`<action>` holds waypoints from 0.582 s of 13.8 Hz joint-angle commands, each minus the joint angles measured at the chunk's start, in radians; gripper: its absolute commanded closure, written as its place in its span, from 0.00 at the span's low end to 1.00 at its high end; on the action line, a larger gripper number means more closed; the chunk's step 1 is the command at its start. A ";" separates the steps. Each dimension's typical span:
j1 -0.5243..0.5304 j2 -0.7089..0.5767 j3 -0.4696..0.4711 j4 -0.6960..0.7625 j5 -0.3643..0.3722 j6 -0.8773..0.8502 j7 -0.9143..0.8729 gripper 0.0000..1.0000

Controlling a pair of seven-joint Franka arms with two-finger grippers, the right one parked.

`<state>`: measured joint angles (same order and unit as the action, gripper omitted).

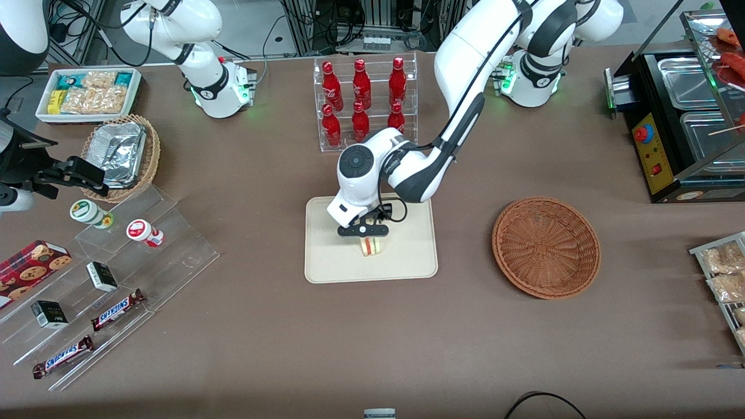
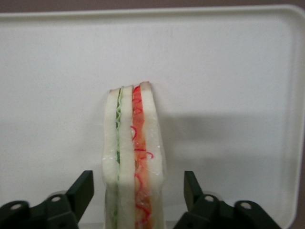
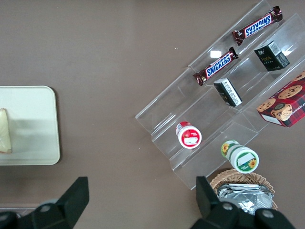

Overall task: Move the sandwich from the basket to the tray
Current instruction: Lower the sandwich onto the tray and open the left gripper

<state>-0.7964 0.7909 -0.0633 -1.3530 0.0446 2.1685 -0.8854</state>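
Sandwich (image 2: 133, 157) standing on edge on the tray (image 1: 326, 262), red and green layers showing. Gripper (image 2: 138, 193) just above it, fingers (image 2: 81, 188) spread wide either side, not touching (clear gaps). Basket (image 1: 546, 247) well apart.

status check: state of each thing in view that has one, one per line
sandwich: on the tray, standing on edge, between the jaws, not gripped
gripper: over the tray, jaws open, a gap on each side of the sandwich
tray: holds only the sandwich
basket: empty
bottles: upright in the clear rack
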 commanded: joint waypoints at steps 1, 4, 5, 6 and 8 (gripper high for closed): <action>-0.001 -0.091 0.014 -0.014 0.001 -0.061 -0.030 0.00; 0.072 -0.229 0.031 -0.032 -0.026 -0.119 -0.049 0.00; 0.086 -0.277 0.034 -0.049 -0.032 -0.145 -0.050 0.00; 0.120 -0.330 0.034 -0.072 -0.032 -0.183 -0.047 0.00; 0.176 -0.435 0.034 -0.107 -0.031 -0.266 -0.027 0.00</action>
<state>-0.6604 0.4806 -0.0245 -1.3658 0.0272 1.9484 -0.9163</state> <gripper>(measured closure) 0.000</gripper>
